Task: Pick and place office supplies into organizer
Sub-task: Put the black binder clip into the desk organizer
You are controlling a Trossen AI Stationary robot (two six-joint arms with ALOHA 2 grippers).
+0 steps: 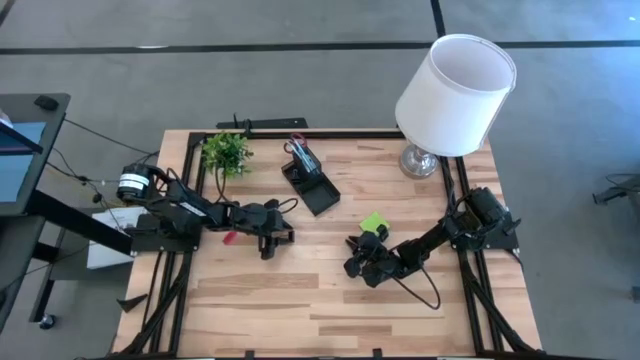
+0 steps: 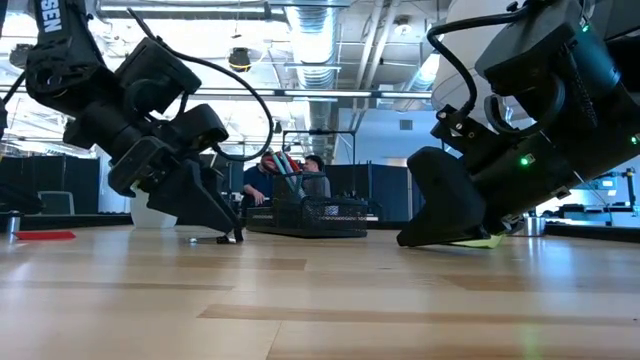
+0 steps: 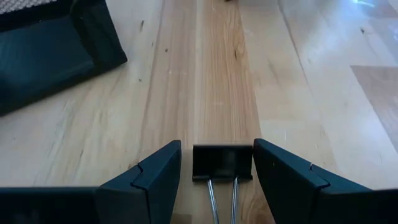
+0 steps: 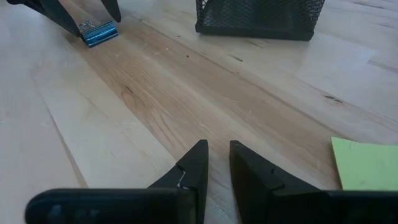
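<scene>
Binder clip (image 3: 222, 163): on table between my left gripper's (image 3: 216, 180) spread fingers, untouched; wire handles point back toward my wrist.
Organizer (image 1: 311, 178): one o'clock of clip.
Right gripper (image 4: 217, 168): narrow gap, empty, beside sticky pad (image 4: 367, 165).

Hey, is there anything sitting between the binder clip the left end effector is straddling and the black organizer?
Nothing visible. The left end effector stands open around the binder clip, and only bare table lies between the clip and the organizer. The plant stands off to one side, clear of that path.
</scene>
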